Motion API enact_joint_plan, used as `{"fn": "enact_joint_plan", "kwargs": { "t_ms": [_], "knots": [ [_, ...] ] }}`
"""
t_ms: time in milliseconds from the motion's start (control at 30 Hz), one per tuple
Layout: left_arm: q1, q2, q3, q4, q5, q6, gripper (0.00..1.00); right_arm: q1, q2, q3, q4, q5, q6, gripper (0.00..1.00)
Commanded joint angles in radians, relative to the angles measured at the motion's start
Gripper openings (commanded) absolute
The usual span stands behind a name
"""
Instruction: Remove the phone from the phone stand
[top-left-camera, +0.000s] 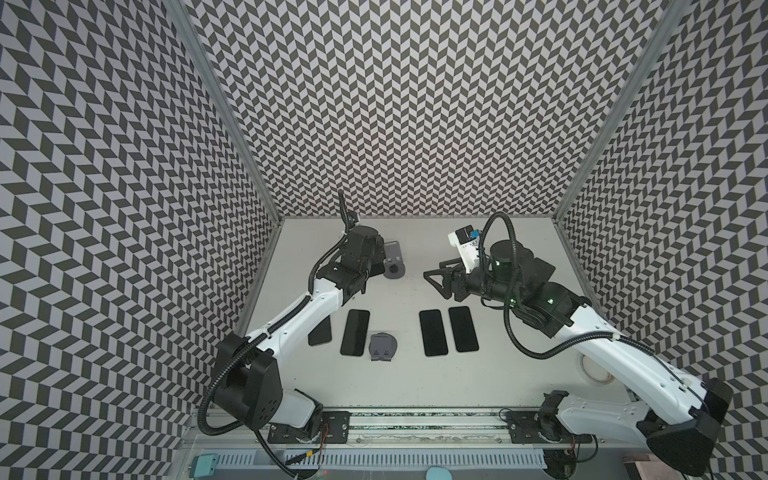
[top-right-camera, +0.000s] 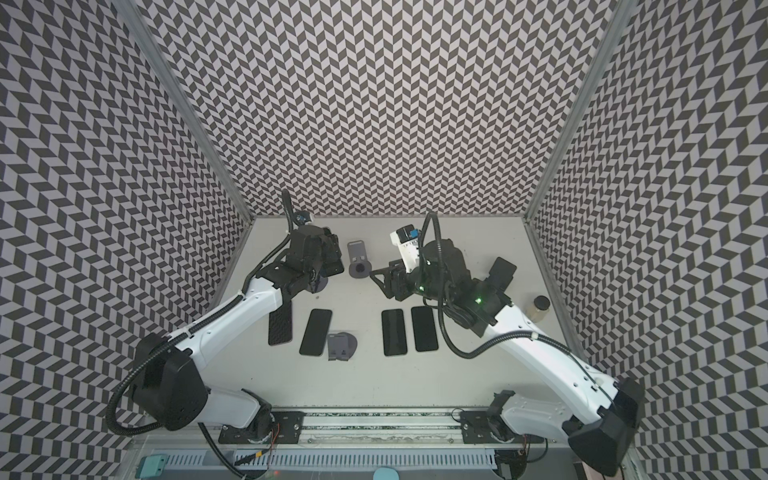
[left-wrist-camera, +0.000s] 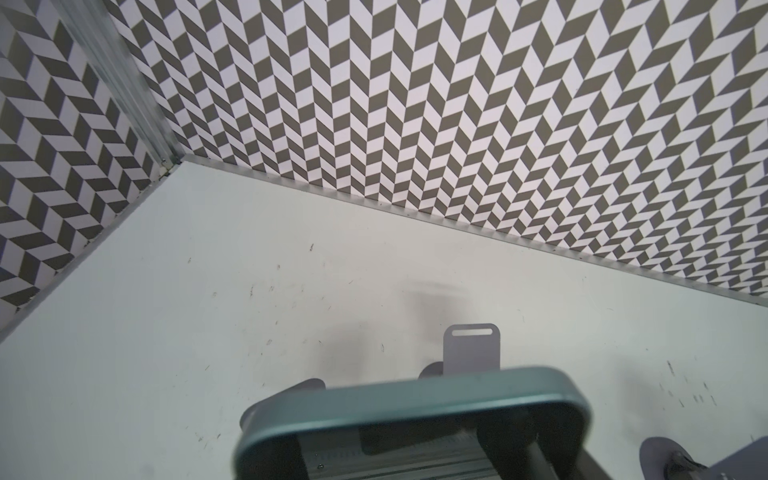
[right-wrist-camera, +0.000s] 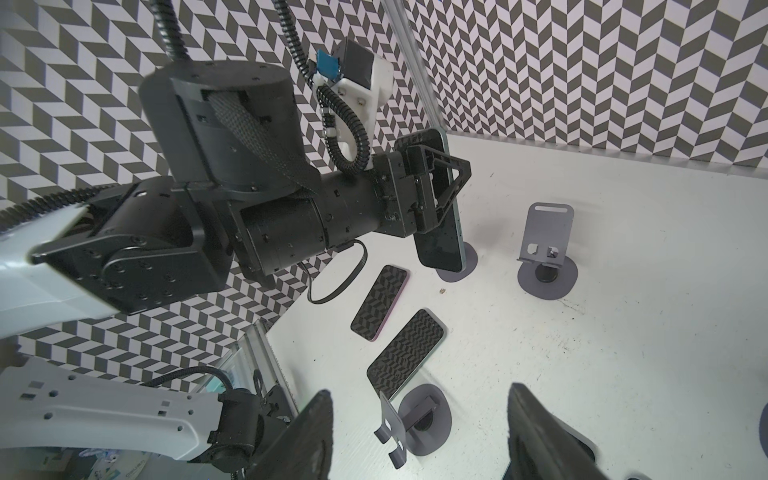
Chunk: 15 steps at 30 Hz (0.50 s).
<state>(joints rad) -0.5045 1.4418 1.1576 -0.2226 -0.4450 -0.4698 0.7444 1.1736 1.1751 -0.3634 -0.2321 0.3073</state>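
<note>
A dark phone (right-wrist-camera: 440, 245) with a teal rim (left-wrist-camera: 415, 395) stands upright at the back left of the table. My left gripper (right-wrist-camera: 446, 178) is shut on it, one finger on each face. The grey phone stand (left-wrist-camera: 471, 353) rises just behind the phone, and its round base (right-wrist-camera: 467, 259) shows under the phone's lower end. Whether the phone still rests on the stand's lip is hidden. In both top views the left wrist covers most of the phone (top-right-camera: 334, 264). My right gripper (right-wrist-camera: 419, 390) hovers open and empty near the table's middle (top-left-camera: 436, 284).
An empty grey stand (top-left-camera: 394, 259) sits right of the held phone. A second empty stand (top-left-camera: 383, 347) sits at front centre. Several phones lie flat beside it (top-left-camera: 355, 332) (top-left-camera: 433, 332) (top-left-camera: 462, 328). Behind the right arm are a propped phone (top-right-camera: 503, 266) and a jar (top-right-camera: 540, 307).
</note>
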Motion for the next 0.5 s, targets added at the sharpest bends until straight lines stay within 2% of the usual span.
{"fn": "enact_joint_plan", "kwargs": {
  "t_ms": [0,467],
  "knots": [
    [-0.029,-0.043,0.004,0.000,-0.003,-0.030,0.65,0.009,-0.039,-0.023,0.049,0.003,0.009,0.64],
    [-0.119,-0.069,-0.009,-0.030,0.009,-0.086,0.64,0.009,-0.113,-0.099,0.082,0.004,0.024,0.64]
  ]
}}
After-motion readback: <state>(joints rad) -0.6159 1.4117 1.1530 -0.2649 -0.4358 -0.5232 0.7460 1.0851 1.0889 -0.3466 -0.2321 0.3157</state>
